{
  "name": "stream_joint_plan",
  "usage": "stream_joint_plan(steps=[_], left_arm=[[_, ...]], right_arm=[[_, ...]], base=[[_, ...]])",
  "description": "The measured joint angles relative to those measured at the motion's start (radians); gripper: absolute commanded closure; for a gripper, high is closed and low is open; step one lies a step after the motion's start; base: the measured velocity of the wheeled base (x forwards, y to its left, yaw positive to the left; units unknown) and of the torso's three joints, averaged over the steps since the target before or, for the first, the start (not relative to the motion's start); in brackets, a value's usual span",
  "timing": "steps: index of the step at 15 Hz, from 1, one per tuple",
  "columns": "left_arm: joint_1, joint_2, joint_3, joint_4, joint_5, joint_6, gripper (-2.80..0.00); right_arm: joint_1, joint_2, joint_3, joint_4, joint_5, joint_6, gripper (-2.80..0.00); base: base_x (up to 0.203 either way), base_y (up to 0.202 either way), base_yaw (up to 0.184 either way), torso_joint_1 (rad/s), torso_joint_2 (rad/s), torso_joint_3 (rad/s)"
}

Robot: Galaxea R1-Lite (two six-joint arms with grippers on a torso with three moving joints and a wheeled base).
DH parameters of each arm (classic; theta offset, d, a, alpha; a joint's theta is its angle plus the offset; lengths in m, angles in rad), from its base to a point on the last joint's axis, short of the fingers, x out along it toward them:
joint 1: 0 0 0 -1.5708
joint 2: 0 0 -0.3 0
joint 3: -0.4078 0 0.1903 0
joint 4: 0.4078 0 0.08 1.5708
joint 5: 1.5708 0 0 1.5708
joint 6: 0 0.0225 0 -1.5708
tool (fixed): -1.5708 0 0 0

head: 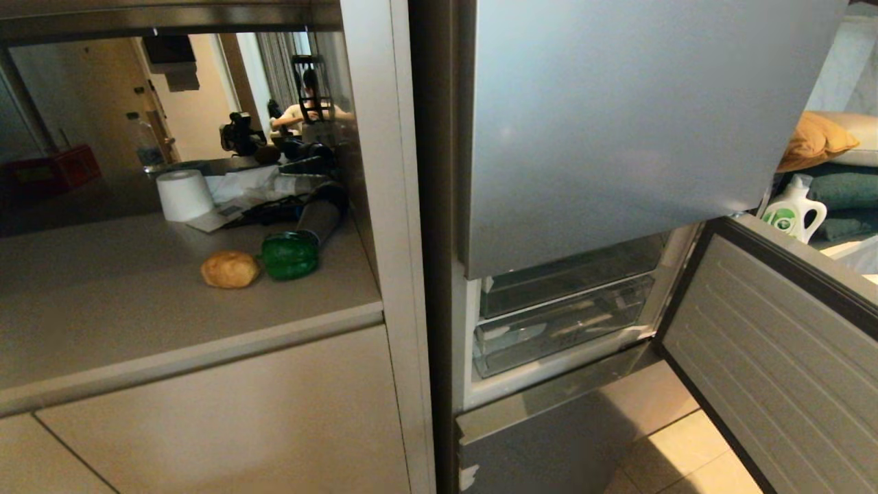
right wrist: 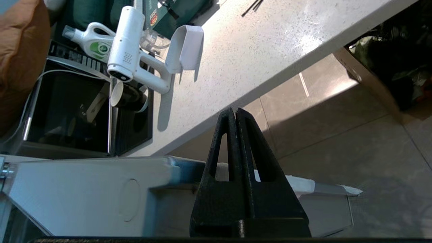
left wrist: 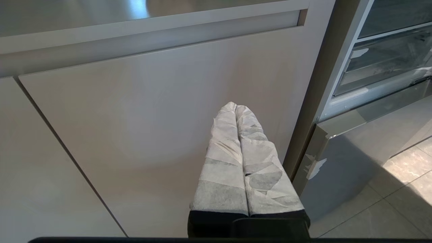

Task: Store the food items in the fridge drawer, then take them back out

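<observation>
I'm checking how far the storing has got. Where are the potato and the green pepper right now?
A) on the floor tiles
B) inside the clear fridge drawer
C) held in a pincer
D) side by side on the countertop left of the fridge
D: the head view shows the potato and the green pepper resting next to each other on the countertop, while the clear fridge drawer holds neither.

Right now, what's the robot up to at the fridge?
Nothing is being held. The potato and green bell pepper sit side by side on the counter left of the fridge. The fridge's middle door hangs open, showing clear drawers. The right gripper is shut and empty above that door's edge. The left gripper is shut, parked facing the cabinet front.
</observation>
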Motion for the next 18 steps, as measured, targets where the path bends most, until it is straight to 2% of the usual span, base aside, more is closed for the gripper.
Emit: stream_joint_plan(steps=[4, 9, 18], left_arm=[[0.0, 0.0, 0.0, 0.0, 0.0, 0.0, 0.0], [0.0, 0.0, 0.0, 0.0, 0.0, 0.0, 0.0], [0.0, 0.0, 0.0, 0.0, 0.0, 0.0, 0.0]], right_arm=[[0.021, -0.049, 0.066, -0.004, 0.005, -0.02, 0.0], [0.076, -0.235, 0.173, -0.001, -0.012, -0.02, 0.0], [0.102, -0.406, 0.238, -0.005, -0.051, -0.008, 0.0]], base=[[0.0, 0.0, 0.0, 0.0, 0.0, 0.0], [0.0, 0.0, 0.0, 0.0, 0.0, 0.0], [0.0, 0.0, 0.0, 0.0, 0.0, 0.0]])
